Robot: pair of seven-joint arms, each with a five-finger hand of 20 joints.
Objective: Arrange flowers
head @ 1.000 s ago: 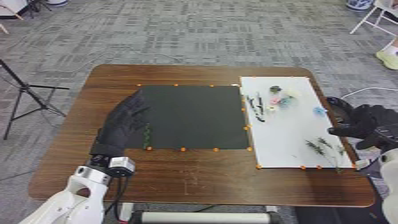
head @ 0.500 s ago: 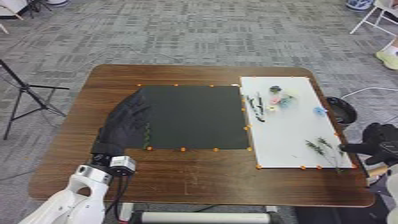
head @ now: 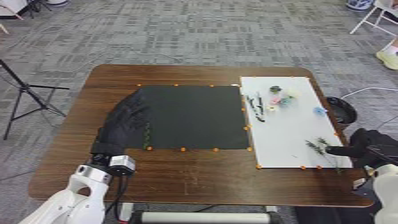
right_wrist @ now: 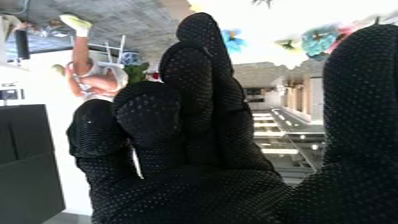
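On the white board (head: 289,130) lie green sprigs (head: 317,147) near its lower right corner, a blue flower (head: 319,110), pink and teal flowers (head: 281,101), a dark flower (head: 275,89) and scissors-like dark tools (head: 256,108). The right hand (head: 369,146) is at the board's lower right edge, its fingers close to the sprigs. In the right wrist view the right hand (right_wrist: 213,145) has curled fingers and holds nothing; beyond it show a blue flower (right_wrist: 234,41) and a teal flower (right_wrist: 320,40). The left hand (head: 131,107) is held with fingers straight above the left edge of the dark mat (head: 197,117).
Orange markers line the mat and board. A green stem (head: 147,135) lies beside the left arm on the mat. A black bin (head: 341,111) stands off the table's right edge, and a tripod (head: 27,90) is at the left. Bare wood (head: 200,172) lies along the front.
The right hand first drew back to the right and down, off the bin, then came left to the board's lower right edge. The left arm has stayed still.
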